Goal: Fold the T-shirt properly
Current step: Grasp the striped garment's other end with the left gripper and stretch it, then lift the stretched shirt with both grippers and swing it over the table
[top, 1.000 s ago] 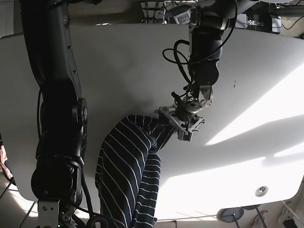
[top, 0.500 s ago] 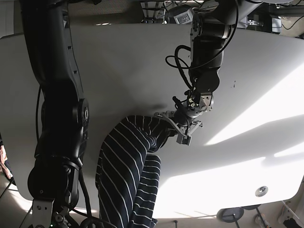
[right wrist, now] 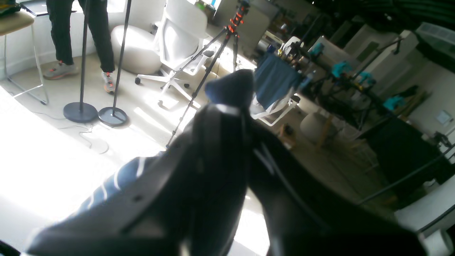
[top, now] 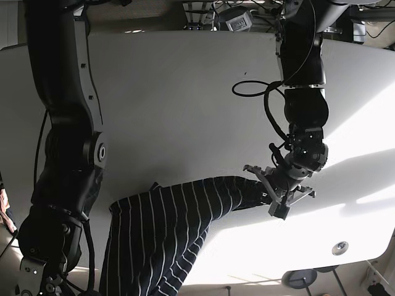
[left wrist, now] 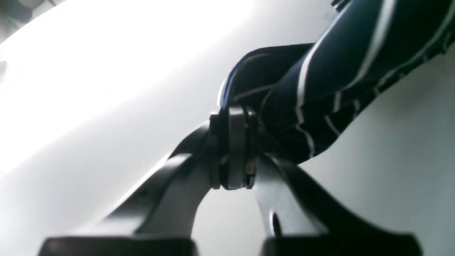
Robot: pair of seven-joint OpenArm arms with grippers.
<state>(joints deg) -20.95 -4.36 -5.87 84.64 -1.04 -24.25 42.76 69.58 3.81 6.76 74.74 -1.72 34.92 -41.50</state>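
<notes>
- Navy T-shirt with thin white stripes (top: 173, 228) hangs stretched above the white worktop (top: 185, 111), one end reaching the left tool (top: 281, 191), the rest trailing away toward the worktop's near edge beside the right arm.
- Left tool is clamped together on a bunched corner of the shirt (left wrist: 302, 99); the cloth rises out of its pads (left wrist: 234, 149), well above the worktop.
- Right tool (right wrist: 227, 106) points out at the room; its dark halves sit close together with a scrap of blue fabric at the tip, and striped cloth (right wrist: 117, 181) hangs beneath it.
</notes>
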